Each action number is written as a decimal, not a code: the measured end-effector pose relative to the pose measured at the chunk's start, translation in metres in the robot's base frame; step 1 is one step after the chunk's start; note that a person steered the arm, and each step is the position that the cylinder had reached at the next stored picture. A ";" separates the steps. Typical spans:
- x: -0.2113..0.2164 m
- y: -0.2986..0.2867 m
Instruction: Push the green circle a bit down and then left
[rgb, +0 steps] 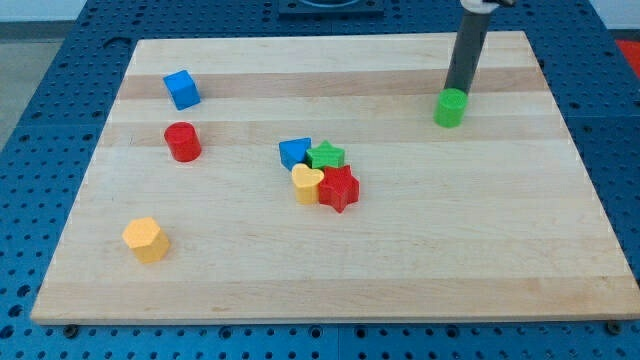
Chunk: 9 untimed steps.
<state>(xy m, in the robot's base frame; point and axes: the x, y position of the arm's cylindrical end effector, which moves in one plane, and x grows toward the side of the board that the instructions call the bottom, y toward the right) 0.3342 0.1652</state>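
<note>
Resting against the top edge of the green circle (451, 108) near the board's upper right, my tip (455, 91), a bare rod gripping nothing, seemingly had both pushes left.

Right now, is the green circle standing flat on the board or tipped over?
Flat. The green circle sits upright on the board, round top facing up, apart from the other blocks. My tip is at its upper edge.

Pale wooden tabletop (330, 270) mid-view; blue perforated base (40, 60) surrounds it from 12 through 6 o'clock; even light.
</note>
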 end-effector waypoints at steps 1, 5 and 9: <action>0.007 0.023; -0.018 -0.046; -0.032 -0.147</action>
<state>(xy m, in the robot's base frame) 0.3023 0.0180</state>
